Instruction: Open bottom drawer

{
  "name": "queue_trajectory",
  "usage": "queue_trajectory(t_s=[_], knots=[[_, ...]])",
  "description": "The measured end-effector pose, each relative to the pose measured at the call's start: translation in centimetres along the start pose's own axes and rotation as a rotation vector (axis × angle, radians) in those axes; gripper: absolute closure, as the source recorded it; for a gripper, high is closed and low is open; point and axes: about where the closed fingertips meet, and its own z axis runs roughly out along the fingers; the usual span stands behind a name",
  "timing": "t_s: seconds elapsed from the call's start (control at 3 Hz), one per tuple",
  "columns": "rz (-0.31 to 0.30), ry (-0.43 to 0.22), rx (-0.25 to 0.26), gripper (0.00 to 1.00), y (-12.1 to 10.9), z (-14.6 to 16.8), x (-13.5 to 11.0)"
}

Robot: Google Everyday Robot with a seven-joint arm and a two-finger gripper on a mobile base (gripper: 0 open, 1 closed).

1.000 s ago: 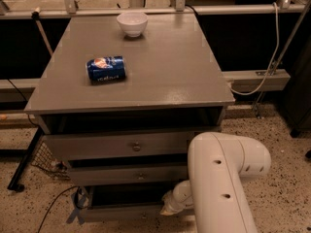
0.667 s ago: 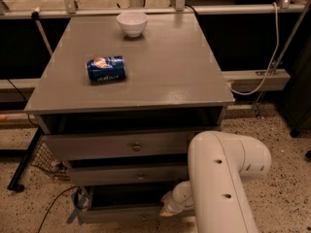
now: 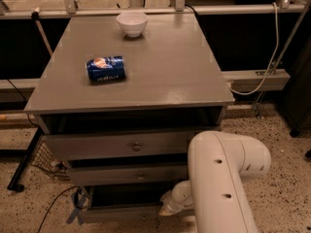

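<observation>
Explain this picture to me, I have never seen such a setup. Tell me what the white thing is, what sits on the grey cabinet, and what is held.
There is one picture, taken from above and in front, looking down. The big white shape low on the right is the arm of a mobile robot. It bends down to its gripper, the grasping part, which sits at the front of the bottom drawer of a grey cabinet. Whether it grips anything there cannot be seen. Above that are a middle drawer and a top drawer. On the cabinet's top, a blue can lies on its side and a white bowl stands near the back. Neither is held.
</observation>
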Motion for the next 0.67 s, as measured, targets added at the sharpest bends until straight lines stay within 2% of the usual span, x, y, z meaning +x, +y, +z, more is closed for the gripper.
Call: queue_trajectory(t_s=[0.67], knots=[[0.007,-0.014,-0.014,1.0,0.79,0.15,0.33]])
